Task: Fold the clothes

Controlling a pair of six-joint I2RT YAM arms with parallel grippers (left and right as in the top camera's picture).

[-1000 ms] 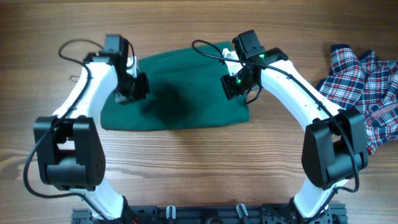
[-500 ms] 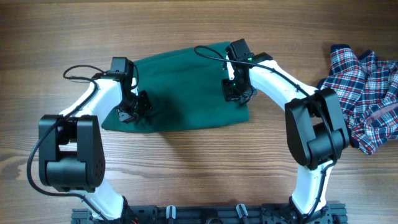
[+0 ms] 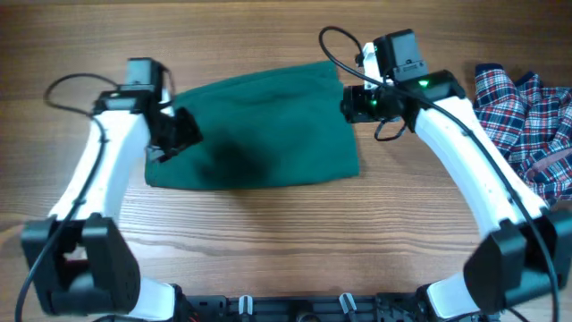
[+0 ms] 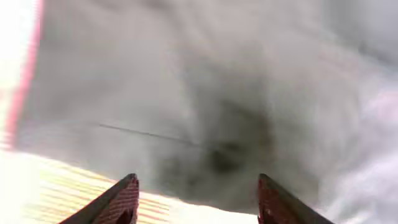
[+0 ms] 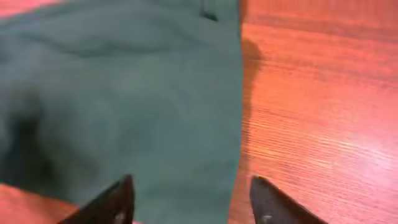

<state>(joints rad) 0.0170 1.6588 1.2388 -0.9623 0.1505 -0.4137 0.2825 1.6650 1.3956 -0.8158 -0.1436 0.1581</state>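
Clothes: dark green garment (image 3: 259, 125) lies flat on table (image 3: 268, 233) centre | left gripper (image 4: 197, 182): jaws apart, empty, at its left edge | right gripper (image 5: 191, 182): jaws apart, empty, over its right edge | plaid garment (image 3: 527, 116): crumpled, far right, well apart.

Green garment (image 3: 259, 125) lies flat on the table (image 3: 268, 224), left gripper (image 3: 174, 134) and right gripper (image 3: 357, 100) at its ends; plaid garment (image 3: 527, 107) crumpled far right.

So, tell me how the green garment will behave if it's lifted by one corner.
Probably floppy: the green garment lies flat with soft creases, so a lifted corner would likely drape. Likely light, being thin cloth. Pushed, it would probably bunch on the wooden table.
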